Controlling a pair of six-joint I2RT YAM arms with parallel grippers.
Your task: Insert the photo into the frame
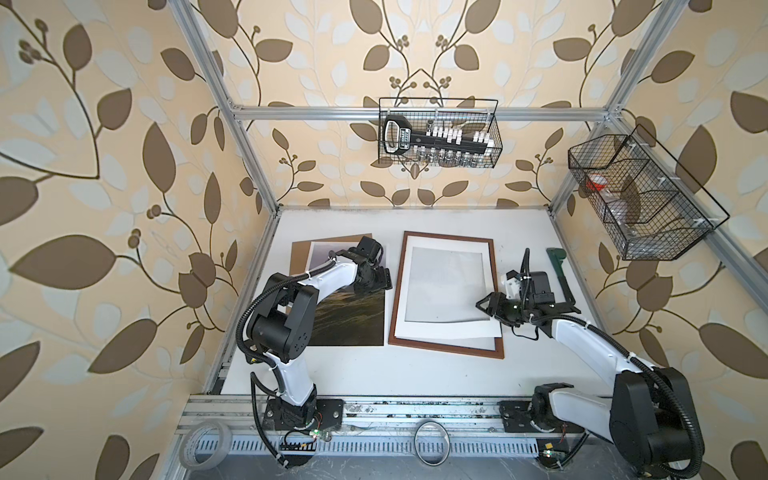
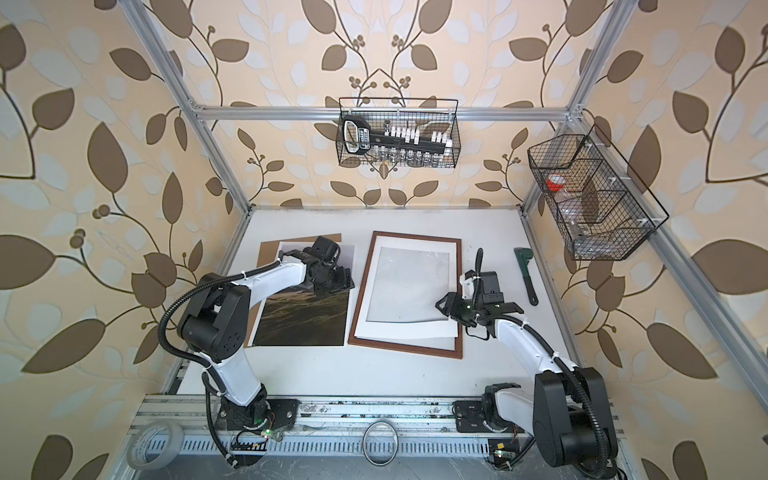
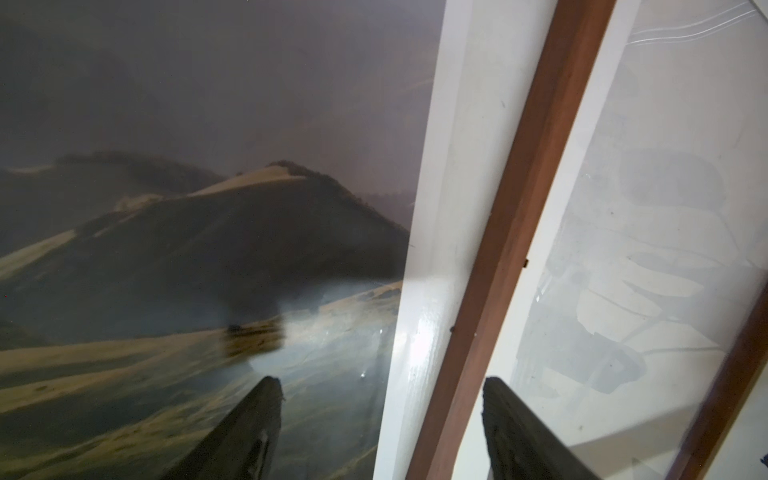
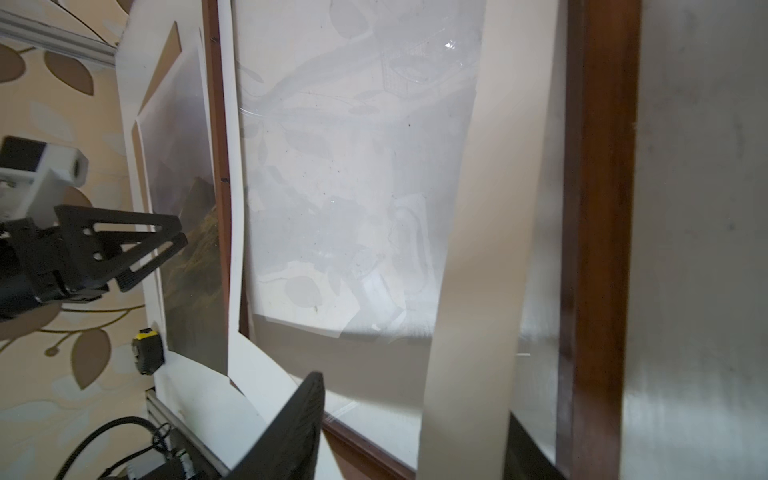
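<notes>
Surface: white table (image 1: 415, 374), leaf wallpaper (image 1: 124, 166) around.
Writing: tool label (image 1: 402, 141) in basket, illegible.
Photo (image 1: 353, 316): flat, left of frame (image 1: 446, 351), outside it.
Left gripper (image 3: 381, 380): jaws wide, empty.
Right gripper (image 1: 485, 306): jaws apart, beside mat (image 1: 449, 328).

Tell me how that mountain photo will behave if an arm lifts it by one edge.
Probably floppy: the photo looks like a thin sheet lying flat on the brown backing board, so it would likely sag. Its glossy surface shows glare in the left wrist view, so it may slide under a push.
</notes>
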